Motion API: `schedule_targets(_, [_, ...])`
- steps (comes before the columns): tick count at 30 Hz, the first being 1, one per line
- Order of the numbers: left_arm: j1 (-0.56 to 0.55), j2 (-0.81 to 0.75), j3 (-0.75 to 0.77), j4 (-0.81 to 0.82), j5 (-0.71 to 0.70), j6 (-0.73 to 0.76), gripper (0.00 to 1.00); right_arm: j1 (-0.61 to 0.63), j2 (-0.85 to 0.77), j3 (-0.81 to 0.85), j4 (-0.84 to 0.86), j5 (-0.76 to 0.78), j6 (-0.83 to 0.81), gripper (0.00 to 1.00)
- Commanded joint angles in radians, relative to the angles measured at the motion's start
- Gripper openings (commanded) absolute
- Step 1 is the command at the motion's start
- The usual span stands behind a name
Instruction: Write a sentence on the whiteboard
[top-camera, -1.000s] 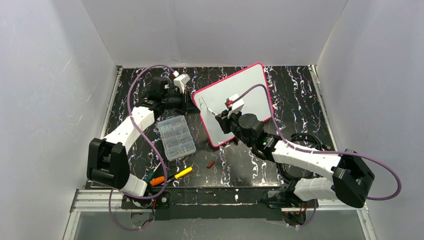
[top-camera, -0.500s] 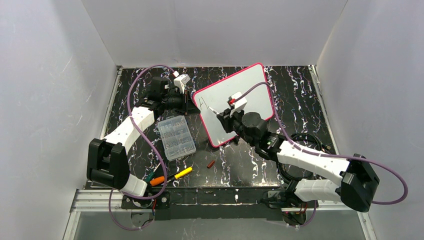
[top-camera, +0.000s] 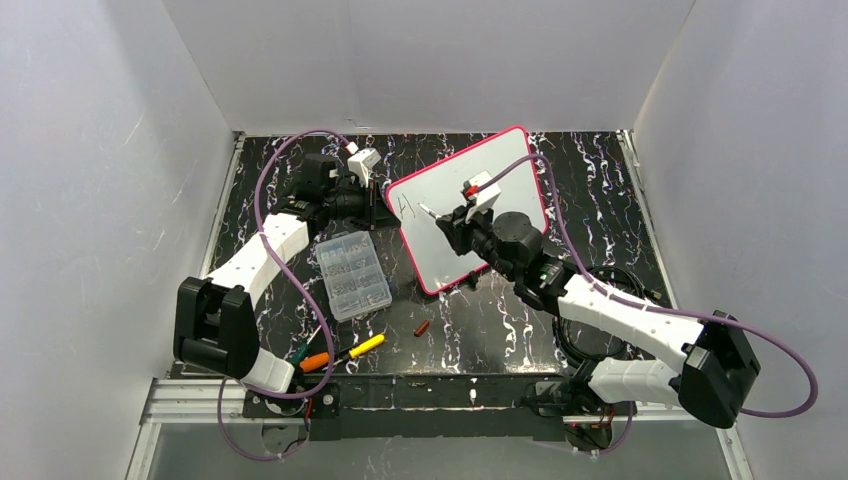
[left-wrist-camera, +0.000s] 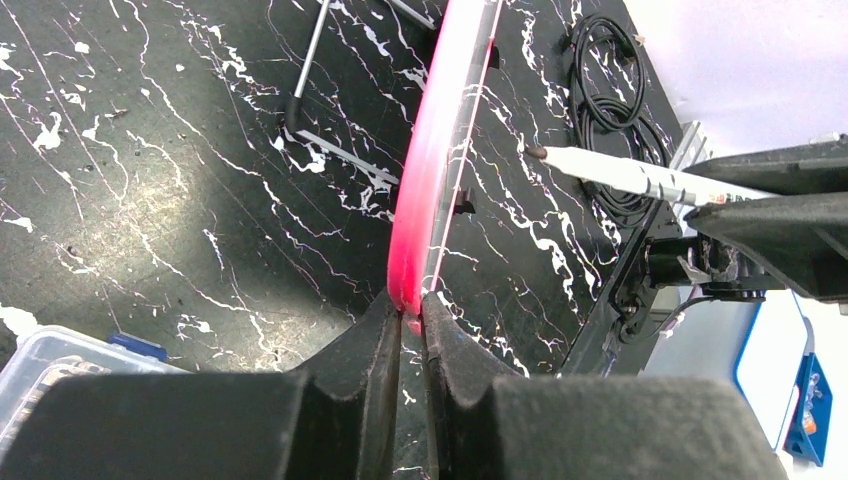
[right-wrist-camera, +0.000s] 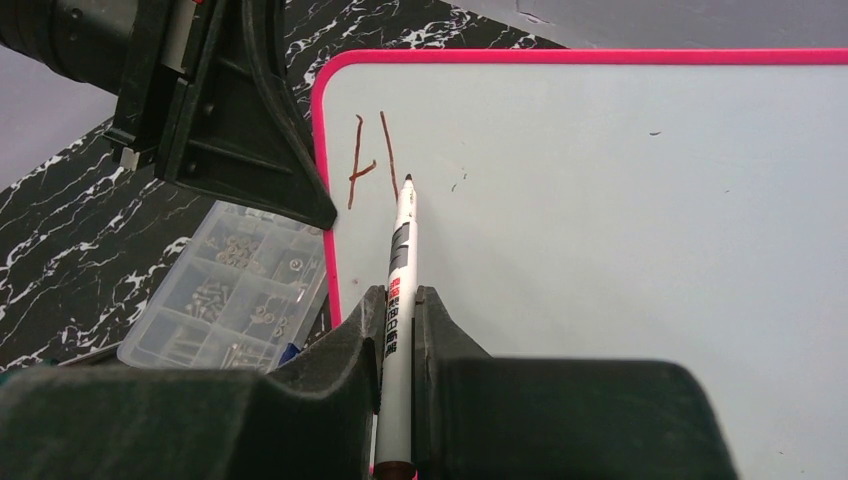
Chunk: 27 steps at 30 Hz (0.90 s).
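Black marbled counter, white walls around. Whiteboard stands tilted at upper centre of the top view, left fingers pinching its pink rim at the left edge. Right fingers pinch a marker, tip just right of the sentence, only a brownish-red "H" at the whiteboard's upper left; contact unclear. Box sits lower left of the whiteboard.

left arm, right arm: white shells, black joints | housings nearest the rail: large, black | cables: purple, looping from rail to wrists | wrist cameras: white blocks | fingers: matte black
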Motion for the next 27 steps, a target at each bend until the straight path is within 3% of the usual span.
schedule_targets(1, [-0.017, -0.030, 0.013, -0.045, 0.009, 0.027, 0.00, -0.040, 0.003, 0.046, 0.060, -0.073, -0.002, 0.01])
schedule_targets(11, [-0.017, -0.025, 0.014, -0.045, 0.011, 0.028, 0.00, -0.079, 0.039, 0.042, 0.109, -0.128, 0.012, 0.01])
schedule_targets(27, [-0.016, -0.030, 0.015, -0.045, 0.017, 0.028, 0.00, -0.082, 0.091, 0.057, 0.131, -0.087, 0.007, 0.01])
